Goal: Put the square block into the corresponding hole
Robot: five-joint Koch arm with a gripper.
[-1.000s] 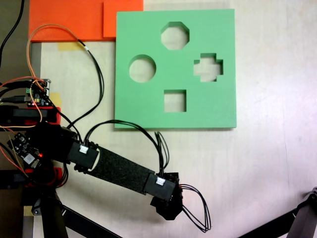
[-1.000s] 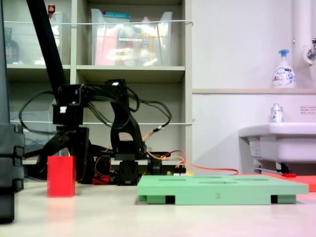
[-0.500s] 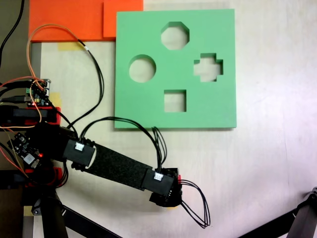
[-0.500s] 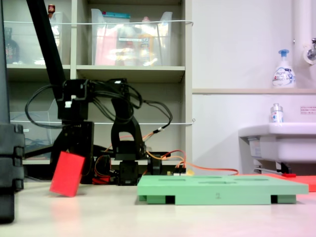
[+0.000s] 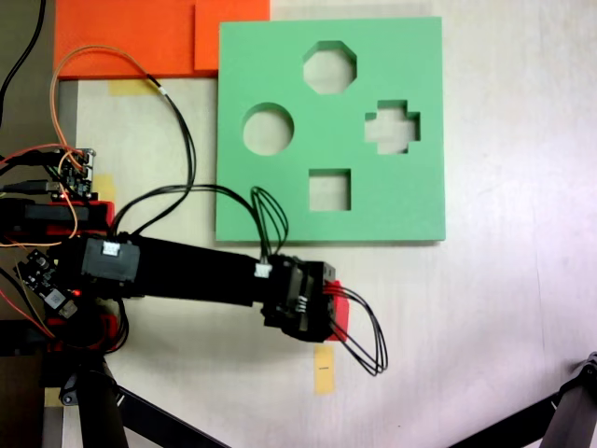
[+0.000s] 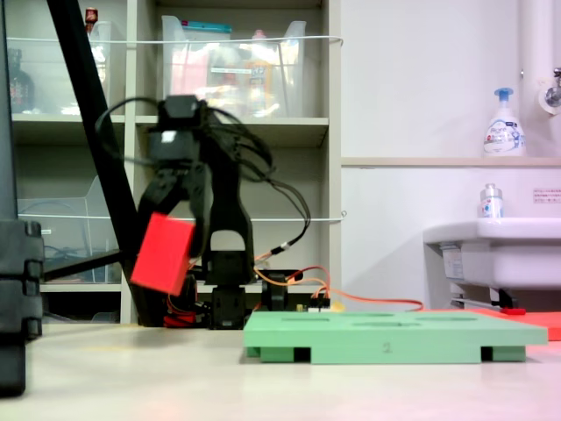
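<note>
Hanging clear of the counter [image 6: 351,386] in the second exterior view, the square block [image 6: 164,254] is tilted, one corner lowest, clamped in the claw [image 6: 175,230] of the black Koch arm [image 6: 219,219]. It sits toward the second exterior view's left, well apart from the green foam board [image 6: 394,338] lying flat on the counter. In the first exterior view the arm [image 5: 187,271] reaches toward the first exterior view's right, just below the board's [image 5: 410,56] lower edge, and only a sliver of the block's [image 5: 340,308] red shows past the wrist, so the claw itself is hidden there. The square hole [image 5: 329,189] is open and lies near the board's lower edge, above the wrist. A small yellow paper tag [image 5: 324,368] lies on the counter [image 5: 504,308] just below the wrist. Orange foam sheets [image 5: 140,37] touch the board's upper left corner.
</note>
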